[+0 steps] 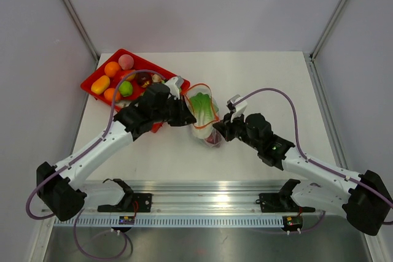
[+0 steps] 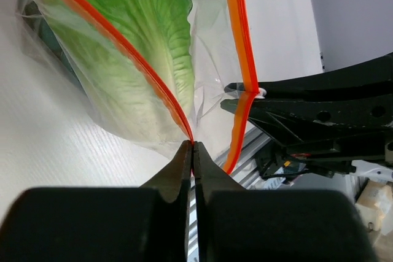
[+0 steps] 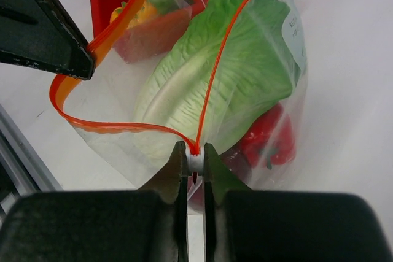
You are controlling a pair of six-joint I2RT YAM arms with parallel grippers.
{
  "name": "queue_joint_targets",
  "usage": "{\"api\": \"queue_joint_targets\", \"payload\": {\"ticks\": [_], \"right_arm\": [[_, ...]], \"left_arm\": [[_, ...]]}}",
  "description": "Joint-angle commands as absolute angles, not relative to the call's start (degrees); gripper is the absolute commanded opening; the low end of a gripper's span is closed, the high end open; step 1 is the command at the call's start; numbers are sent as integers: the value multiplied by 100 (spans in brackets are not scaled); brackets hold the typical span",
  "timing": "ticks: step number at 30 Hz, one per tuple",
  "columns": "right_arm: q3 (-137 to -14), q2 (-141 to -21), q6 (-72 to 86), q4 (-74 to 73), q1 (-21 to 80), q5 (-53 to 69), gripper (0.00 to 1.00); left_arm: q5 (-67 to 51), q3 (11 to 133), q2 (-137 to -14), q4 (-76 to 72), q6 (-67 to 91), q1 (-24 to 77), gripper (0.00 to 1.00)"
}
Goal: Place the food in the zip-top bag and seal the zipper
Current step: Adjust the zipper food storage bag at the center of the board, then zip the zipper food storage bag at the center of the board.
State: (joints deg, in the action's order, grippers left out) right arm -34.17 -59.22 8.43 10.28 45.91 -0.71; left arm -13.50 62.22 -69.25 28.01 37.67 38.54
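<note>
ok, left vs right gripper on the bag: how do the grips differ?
The left gripper pinches the bare orange-red zipper strip; the right gripper pinches a small white piece on it. Left reaches in from the red tray side, right from the opposite side. Shared: both fingers shut, zip-top bag mouth open between them.

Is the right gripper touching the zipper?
Touching. The right wrist view shows the right gripper shut on the zipper, with the strip's end pinched between its fingers.

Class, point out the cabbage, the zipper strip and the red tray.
cabbage [image 3: 252, 72], right wrist view, on the green leaf blade.
zipper strip [image 2: 241, 29], left wrist view, on the right-hand run of the strip.
red tray [image 1: 91, 78], top external view, on its left rim.
</note>
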Motion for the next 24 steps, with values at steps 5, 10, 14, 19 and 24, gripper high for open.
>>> {"api": "queue_joint_targets", "payload": {"ticks": [5, 10, 14, 19, 24], "right_arm": [[-3910, -5669, 203, 951, 4588, 307, 0], [-4394, -5502, -499, 90, 4597, 518, 0], [-4692, -5326, -852, -386, 4579, 562, 0], [-4983, -5159, -1124, -1026, 4579, 834, 0], [-5300, -4993, -1195, -1563, 4588, 1291, 0]], "left_arm": [[-915, 7065, -6601, 3469, 2270, 3832, 83], [-1291, 7804, -6566, 3779, 576, 3841, 86], [-2589, 7385, -6215, 2896, -649, 3876, 71], [-3163, 6373, -5433, 1601, -1877, 4025, 69], [-3515, 6371, -5378, 1853, -2399, 4236, 72]]}}
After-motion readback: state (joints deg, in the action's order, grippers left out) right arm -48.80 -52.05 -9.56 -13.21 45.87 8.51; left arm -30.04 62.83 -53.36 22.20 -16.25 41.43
